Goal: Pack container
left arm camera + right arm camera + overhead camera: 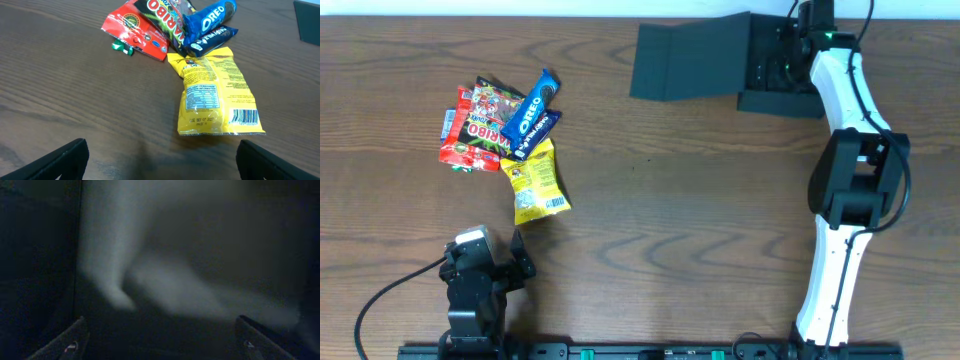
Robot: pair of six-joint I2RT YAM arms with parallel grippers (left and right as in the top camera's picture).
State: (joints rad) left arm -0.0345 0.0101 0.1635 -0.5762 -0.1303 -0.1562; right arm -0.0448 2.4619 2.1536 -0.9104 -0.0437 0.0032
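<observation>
Overhead — container (772, 102) long axis left-right; flap (685, 60) leftward.

Right arm (840, 80): white shell links, black joint housings (855, 180), thin black cable (906, 180) looped alongside, small green light (827, 38) near wrist. Left arm (475, 290): all black, pale patch (470, 238) on top, black lead (390, 290) trailing off. Left fingertips (65, 160), right fingertips (65, 342): black, wedge-shaped.

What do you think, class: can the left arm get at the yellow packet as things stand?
Probably yes. The yellow packet lies flat just ahead of the left arm, whose jaws stand open, with only bare table between them.
</observation>
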